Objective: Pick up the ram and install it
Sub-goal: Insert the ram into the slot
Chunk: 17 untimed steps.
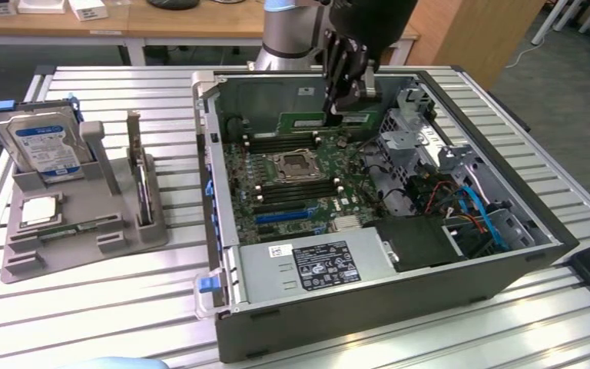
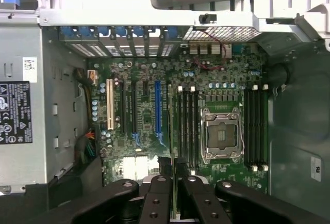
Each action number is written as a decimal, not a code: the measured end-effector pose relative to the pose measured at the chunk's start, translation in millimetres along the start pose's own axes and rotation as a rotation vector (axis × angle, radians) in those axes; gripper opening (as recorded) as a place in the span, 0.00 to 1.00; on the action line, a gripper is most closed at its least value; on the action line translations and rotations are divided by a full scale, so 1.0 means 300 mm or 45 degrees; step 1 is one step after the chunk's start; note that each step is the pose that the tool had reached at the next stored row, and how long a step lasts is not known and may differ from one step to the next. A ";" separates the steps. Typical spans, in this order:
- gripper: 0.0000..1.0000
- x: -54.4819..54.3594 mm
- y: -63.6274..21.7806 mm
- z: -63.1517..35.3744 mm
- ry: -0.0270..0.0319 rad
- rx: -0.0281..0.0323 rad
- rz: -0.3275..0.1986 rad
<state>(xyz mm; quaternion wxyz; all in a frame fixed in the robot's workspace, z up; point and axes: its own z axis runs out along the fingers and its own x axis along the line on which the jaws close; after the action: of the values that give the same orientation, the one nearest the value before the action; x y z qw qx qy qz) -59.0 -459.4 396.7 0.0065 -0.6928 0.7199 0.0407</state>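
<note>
Exterior view: the gripper [image 1: 343, 106] hangs inside the open computer case [image 1: 377, 307], at about 12 o'clock from the processor socket [image 1: 295, 163] and near the case's far wall.
Hand: its jaws are drawn together and clamped on the ram [image 1: 306, 120], pinching its two flat faces.
Ram: a green stick held lengthwise above the motherboard [image 1: 274, 196]. I cannot tell whether its lower edge touches a slot.
Wrist view: the ram [image 2: 172, 126] shows edge-on as a thin line running out from between the fingers [image 2: 154, 193]. It runs parallel to the black memory slots [image 2: 188, 126], just beside the socket [image 2: 221, 133].
Weight and stiffness: probably very light. It looks thin and rigid, so it is more likely to crack than bend if forced.
Surface: the smooth faces could let it slip or pivot in a pinch grip, and the small chips look fragile.
Where to hold: across the flat faces near the middle of the long upper edge. That leaves the lower edge and both short ends free. The grip seen now looks close to this.
Elsewhere: a grey stand [image 1: 70, 238] sits at 9 o'clock from the case. It carries a hard drive [image 1: 44, 146] and a square chip [image 1: 39, 209].
</note>
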 end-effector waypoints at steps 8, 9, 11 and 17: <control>0.14 -0.038 0.001 0.011 -0.0002 0.0000 0.000; 0.14 -0.040 0.001 0.013 -0.0002 0.0000 0.000; 0.14 -0.043 0.001 0.018 0.0000 0.0000 0.000; 0.14 -0.050 0.000 0.031 -0.0001 0.0000 0.000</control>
<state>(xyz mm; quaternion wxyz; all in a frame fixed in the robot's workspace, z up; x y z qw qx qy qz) -59.0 -444.0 388.5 0.0065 -0.6929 0.7199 0.0407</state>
